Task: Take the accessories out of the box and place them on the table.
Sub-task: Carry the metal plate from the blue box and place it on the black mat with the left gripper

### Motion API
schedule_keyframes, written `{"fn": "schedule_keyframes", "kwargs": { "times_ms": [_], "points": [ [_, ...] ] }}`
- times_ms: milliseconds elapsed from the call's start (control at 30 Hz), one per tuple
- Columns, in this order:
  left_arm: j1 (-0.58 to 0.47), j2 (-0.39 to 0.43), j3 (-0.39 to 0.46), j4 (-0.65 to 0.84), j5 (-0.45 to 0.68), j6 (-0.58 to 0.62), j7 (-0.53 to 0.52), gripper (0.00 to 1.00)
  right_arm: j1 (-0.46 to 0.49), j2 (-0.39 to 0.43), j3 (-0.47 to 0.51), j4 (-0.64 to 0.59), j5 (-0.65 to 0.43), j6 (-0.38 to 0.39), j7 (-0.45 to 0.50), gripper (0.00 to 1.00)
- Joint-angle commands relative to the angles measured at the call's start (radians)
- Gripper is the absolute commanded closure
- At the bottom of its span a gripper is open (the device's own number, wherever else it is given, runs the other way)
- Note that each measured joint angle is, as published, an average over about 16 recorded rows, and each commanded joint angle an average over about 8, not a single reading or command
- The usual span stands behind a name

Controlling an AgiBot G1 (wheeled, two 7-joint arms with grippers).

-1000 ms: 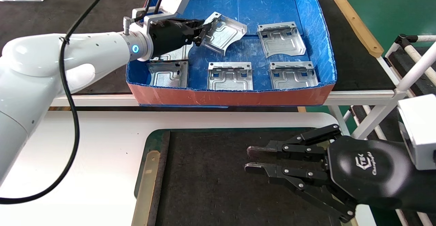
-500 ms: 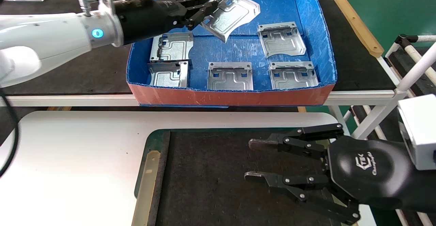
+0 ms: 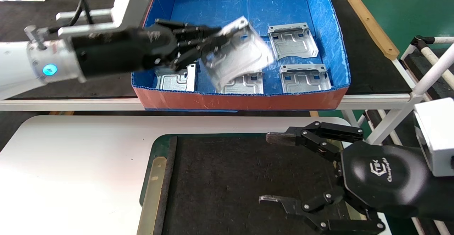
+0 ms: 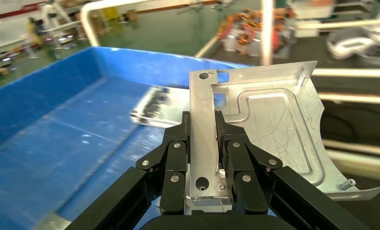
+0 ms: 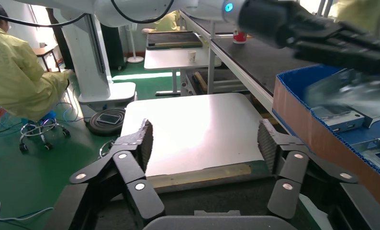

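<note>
Factory workshop: green floor (image 5: 16, 158), workbenches (image 5: 178, 57), stamped-metal parts (image 3: 292, 43).

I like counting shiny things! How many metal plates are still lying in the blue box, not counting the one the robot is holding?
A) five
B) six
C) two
A: five plates lie in the blue box; the left gripper holds a sixth above them.

One silver-grey accessory plate (image 3: 237, 52) hangs tilted above the blue box (image 3: 330, 50), clamped at its flange edge by the left tool (image 3: 209, 45). Five more plates lie flat inside the box.
</note>
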Motion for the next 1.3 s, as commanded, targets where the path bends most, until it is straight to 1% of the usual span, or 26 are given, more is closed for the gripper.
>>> {"fn": "schedule_keyframes", "kwargs": {
  "times_ms": [33,200,333,800,1033,1300],
  "points": [
    [0.007,-0.021,-0.011,-0.006,-0.021,0.057,0.030,1.00,0.000,0.000,0.000,0.000,0.000,0.000,0.000,0.00],
    [0.032,-0.073,-0.022,-0.017,-0.055,0.194,0.078,1.00,0.000,0.000,0.000,0.000,0.000,0.000,0.000,0.00],
    [0.056,-0.109,-0.025,-0.032,-0.072,0.279,0.103,1.00,0.000,0.000,0.000,0.000,0.000,0.000,0.000,0.00],
    [0.130,-0.204,-0.033,-0.101,-0.110,0.468,0.190,1.00,0.000,0.000,-0.001,0.000,0.000,0.000,0.000,0.00],
    [0.177,-0.231,-0.018,-0.142,-0.108,0.526,0.259,1.00,0.000,0.000,-0.001,0.000,0.001,0.000,0.000,0.00],
    [0.272,-0.242,0.023,-0.217,-0.096,0.526,0.348,1.00,0.000,0.000,-0.001,0.000,0.001,0.000,-0.001,0.00]
  ]
}}
